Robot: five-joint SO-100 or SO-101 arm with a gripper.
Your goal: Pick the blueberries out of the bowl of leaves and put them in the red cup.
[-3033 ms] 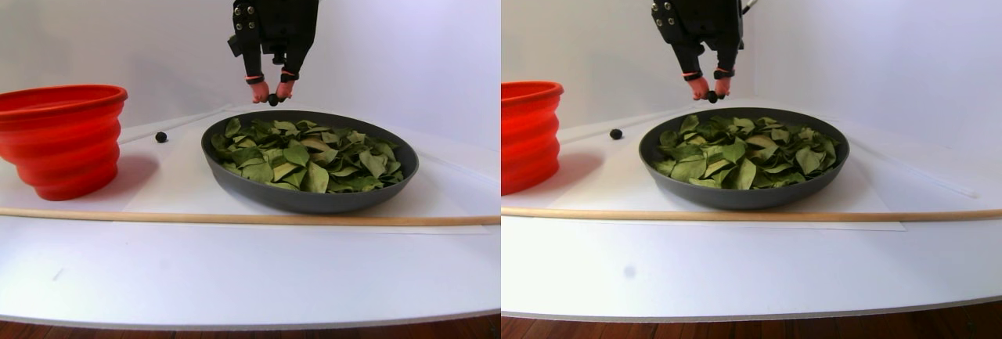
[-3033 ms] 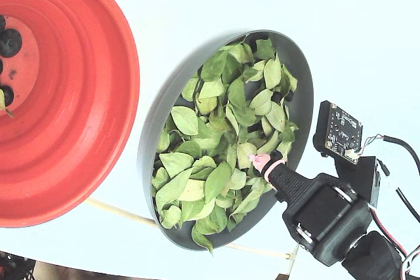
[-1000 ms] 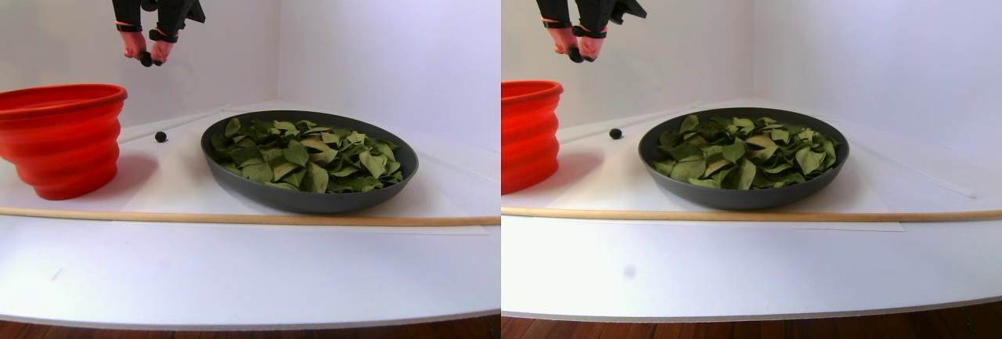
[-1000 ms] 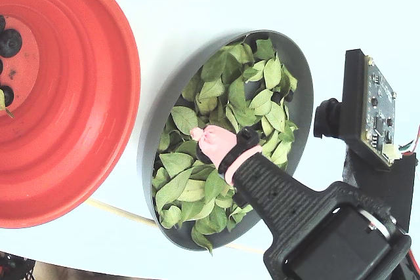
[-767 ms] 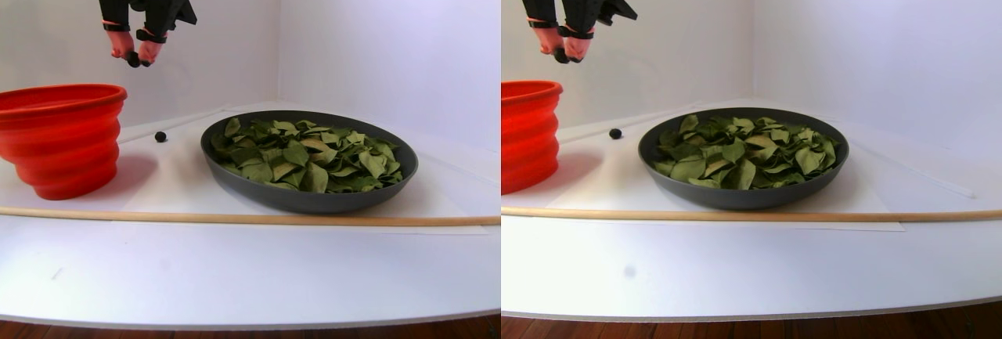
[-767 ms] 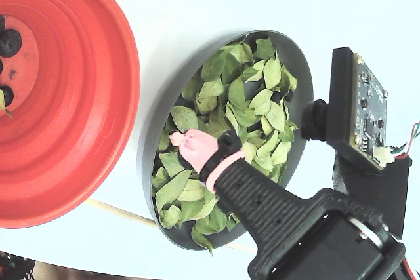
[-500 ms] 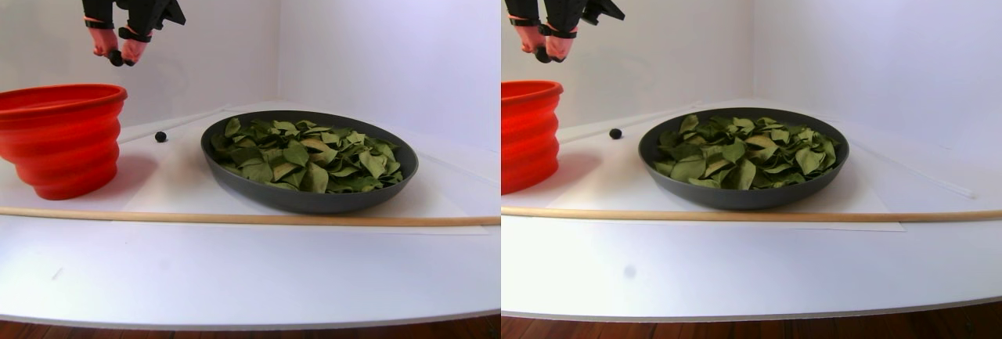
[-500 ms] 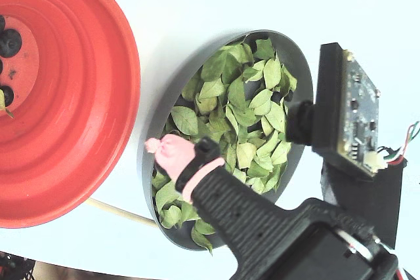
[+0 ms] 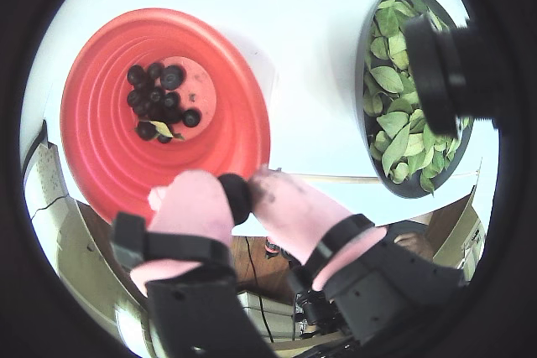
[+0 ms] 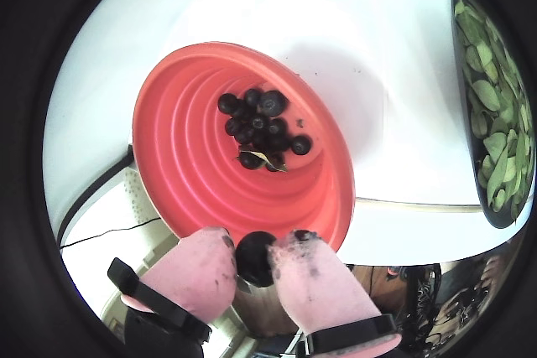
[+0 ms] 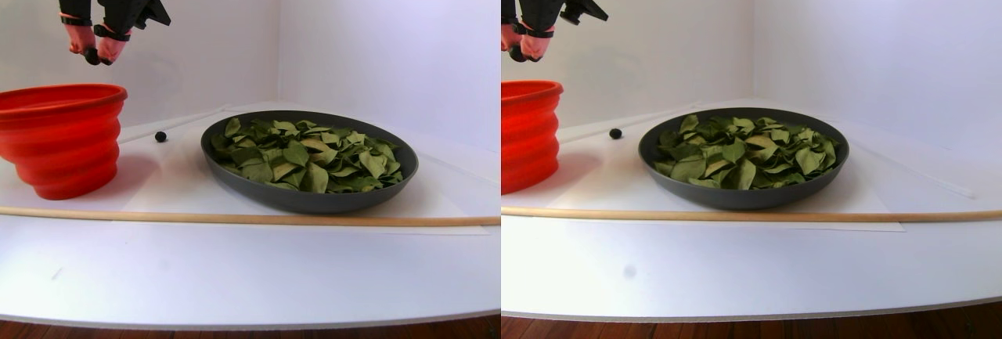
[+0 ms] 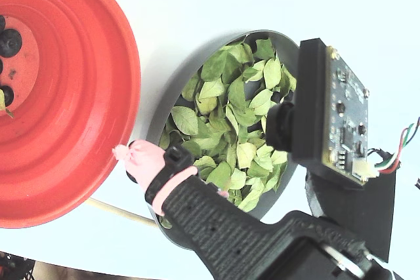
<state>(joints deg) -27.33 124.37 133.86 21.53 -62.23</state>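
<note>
My gripper (image 11: 95, 55) has pink-capped fingers and is shut on one dark blueberry (image 10: 256, 259), seen also in a wrist view (image 9: 237, 197). It hangs well above the right part of the red cup (image 11: 63, 139), near that cup's rim in both wrist views. Several blueberries (image 10: 260, 127) and a bit of leaf lie on the cup's paler bottom (image 9: 197, 90). The dark grey bowl (image 11: 305, 198) stands to the right, filled with green leaves (image 11: 305, 155); a dark berry or two shows among them. In the fixed view one pink fingertip (image 12: 134, 155) sits between the cup (image 12: 79, 96) and the bowl (image 12: 190, 63).
One loose blueberry (image 11: 160, 136) lies on the white table behind the gap between cup and bowl. A long wooden stick (image 11: 235, 218) runs across the table in front of both. White walls close the back and the right side.
The gripper has lifted from above the bowl's far rim and carried the blueberry leftwards, from over the bowl to over the red cup's right side. Bowl, cup and loose berry have not moved.
</note>
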